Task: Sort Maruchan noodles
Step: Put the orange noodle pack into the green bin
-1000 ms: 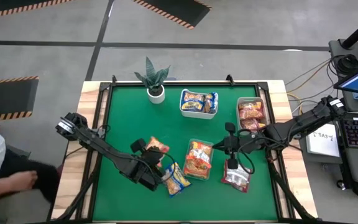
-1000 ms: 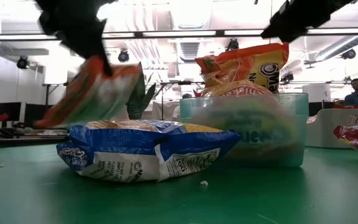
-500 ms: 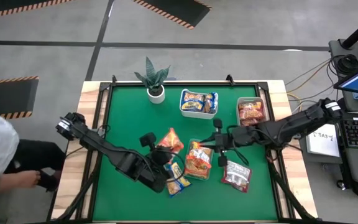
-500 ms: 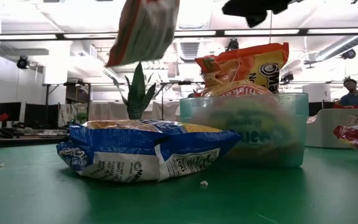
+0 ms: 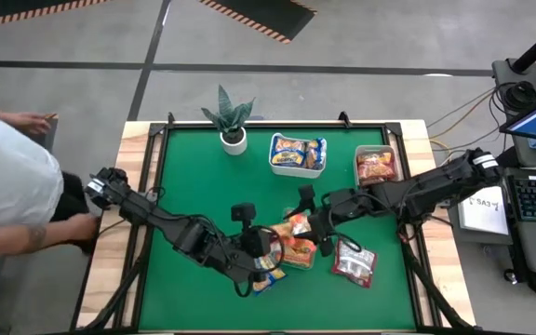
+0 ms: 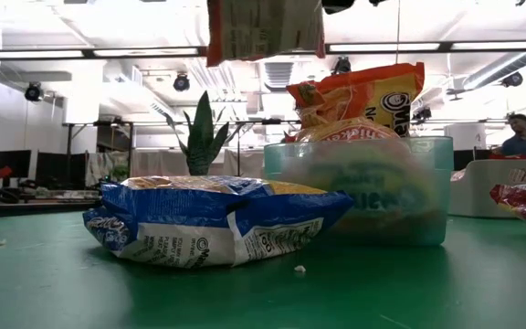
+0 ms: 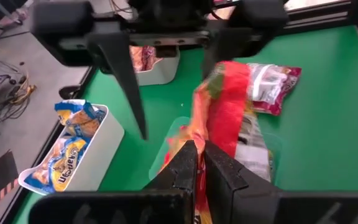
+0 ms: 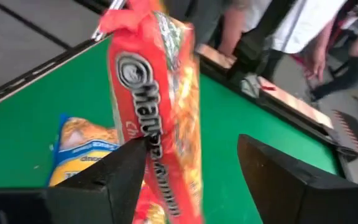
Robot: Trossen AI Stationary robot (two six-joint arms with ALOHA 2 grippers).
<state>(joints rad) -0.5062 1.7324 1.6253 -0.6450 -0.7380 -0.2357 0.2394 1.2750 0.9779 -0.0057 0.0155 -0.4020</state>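
Swung over the clear plastic tray, the left gripper pinches an orange crinkly plastic noodle packet hanging beyond its fingertips, before the right gripper's wide-open jaws; light, floppy, best edge-held.

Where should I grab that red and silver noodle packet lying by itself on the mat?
Probably from straight above, pinching the crimped end of the red-and-silver packet. It lies flat on the green mat with bare mat around it, so a sideways approach would find little to catch.
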